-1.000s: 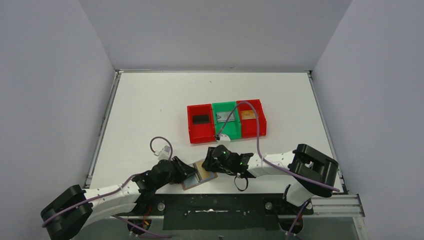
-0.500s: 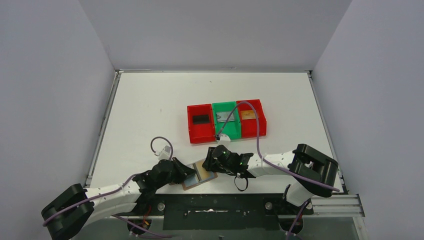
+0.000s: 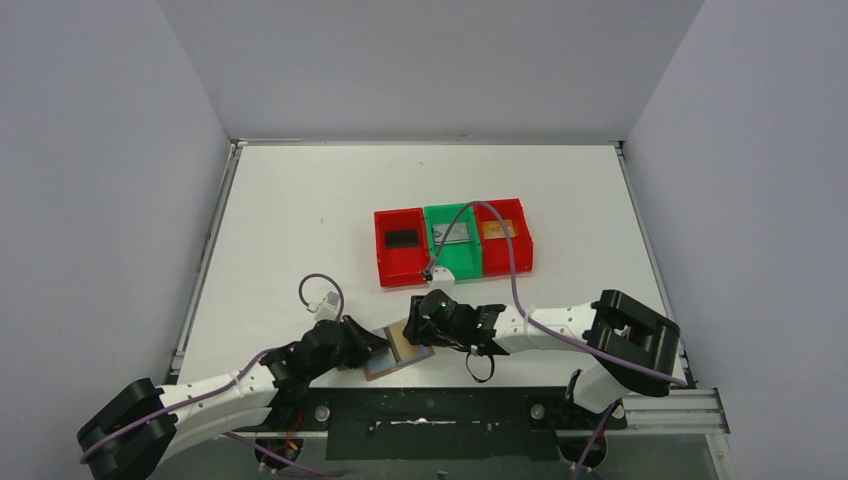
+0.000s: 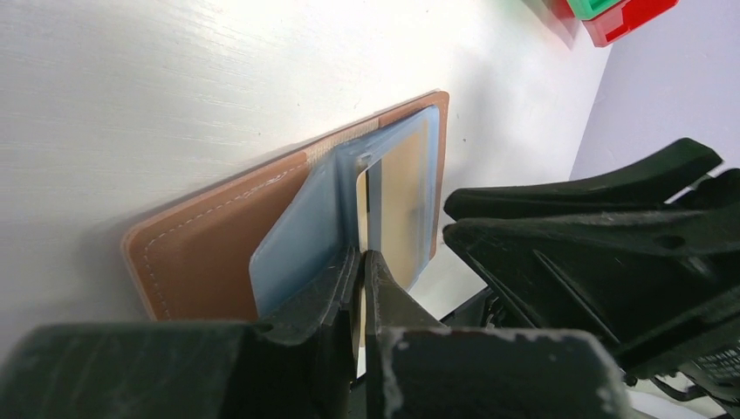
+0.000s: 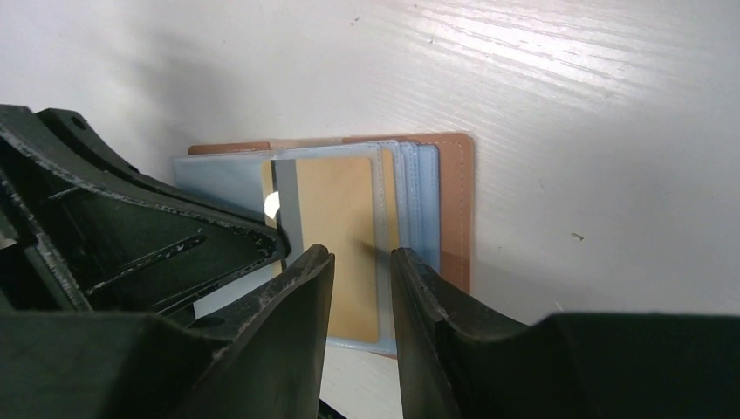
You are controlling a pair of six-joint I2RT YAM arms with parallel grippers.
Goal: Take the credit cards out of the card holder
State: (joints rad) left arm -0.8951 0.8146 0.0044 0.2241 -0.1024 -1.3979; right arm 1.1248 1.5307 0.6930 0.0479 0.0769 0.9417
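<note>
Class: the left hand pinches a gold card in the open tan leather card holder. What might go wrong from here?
The left hand is shut on the edge of the gold plastic card, right beside its blue-grey clear sleeve; if the sleeve is caught too, pulling may drag the tan leather card holder along. The right hand hangs open over the holder, not clearly pressing it, so it may slide. The hands sit very close and might collide.

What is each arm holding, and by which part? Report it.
Left fingers pinch the gold card by its stripe-side edge, inside the card holder. Right fingers stand apart, holding nothing.
</note>
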